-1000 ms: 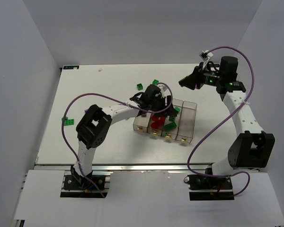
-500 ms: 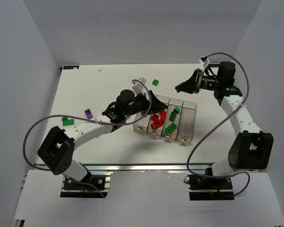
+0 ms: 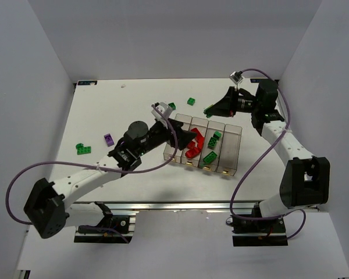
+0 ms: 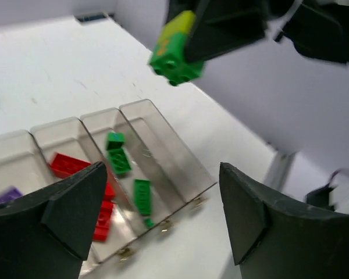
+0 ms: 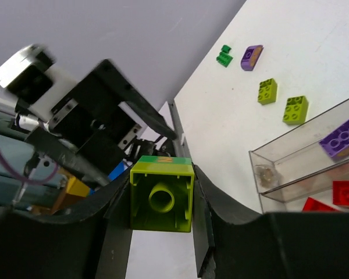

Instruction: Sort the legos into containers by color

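The yellow-green brick [image 5: 161,195] is sitting clamped between the jaws of the right gripper [image 3: 212,109], which is hovering at upper centre of the overhead view, just above the upper ends of the four joined containers [image 3: 231,152]. Red bricks [image 3: 193,145] are lying in the second bin from the left, dark green bricks [image 3: 211,152] in the third, and a purple brick [image 5: 342,135] in the first. The left gripper [image 4: 161,168] is standing wide open and empty over the bins. A green brick [image 3: 84,149] and a loose purple brick [image 3: 109,139] are lying at the left of the table [image 3: 104,110].

Robotics lab, white table [image 3: 104,102], bare grey enclosure walls [image 3: 29,75]
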Action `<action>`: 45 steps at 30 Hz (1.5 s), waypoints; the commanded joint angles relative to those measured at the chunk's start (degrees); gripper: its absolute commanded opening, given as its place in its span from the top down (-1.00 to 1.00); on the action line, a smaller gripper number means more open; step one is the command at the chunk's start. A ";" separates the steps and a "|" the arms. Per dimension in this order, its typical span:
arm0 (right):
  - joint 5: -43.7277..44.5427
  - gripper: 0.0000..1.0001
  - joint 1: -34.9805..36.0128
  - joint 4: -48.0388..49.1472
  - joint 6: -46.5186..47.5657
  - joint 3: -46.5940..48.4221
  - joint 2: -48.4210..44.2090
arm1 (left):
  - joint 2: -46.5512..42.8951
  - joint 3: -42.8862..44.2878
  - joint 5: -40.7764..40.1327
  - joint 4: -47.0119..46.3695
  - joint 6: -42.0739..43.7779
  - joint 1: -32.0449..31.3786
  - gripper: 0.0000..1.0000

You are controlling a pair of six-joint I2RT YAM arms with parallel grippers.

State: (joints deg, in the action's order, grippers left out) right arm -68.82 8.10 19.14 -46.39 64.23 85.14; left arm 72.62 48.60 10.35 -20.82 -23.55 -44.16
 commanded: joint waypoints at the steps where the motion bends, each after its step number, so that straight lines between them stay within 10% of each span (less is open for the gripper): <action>1: -1.23 1.00 1.21 5.82 -7.30 -0.59 -0.15 | -5.64 -1.84 -2.35 -0.10 21.06 -1.98 -0.76; 11: 1.49 1.00 8.68 3.54 -9.07 -0.33 -2.26 | -2.93 2.46 -7.53 5.17 42.34 -7.16 -0.83; 24: 2.46 1.00 12.38 0.73 -6.26 -1.21 -2.53 | -2.92 4.22 -11.49 3.77 41.22 -7.60 -0.81; 38: 3.25 1.00 12.91 -1.29 -4.94 -1.47 -2.97 | -2.22 6.51 -10.44 3.59 35.16 -7.87 -0.49; 45: 3.60 1.00 13.00 0.11 -6.96 -1.65 -2.97 | -1.69 6.86 -7.89 5.00 34.01 -7.96 0.06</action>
State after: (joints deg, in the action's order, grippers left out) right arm -65.10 20.75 17.76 -52.36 62.85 83.94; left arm 71.07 53.32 1.04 -16.51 11.46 -51.88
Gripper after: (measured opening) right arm 0.432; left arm 0.496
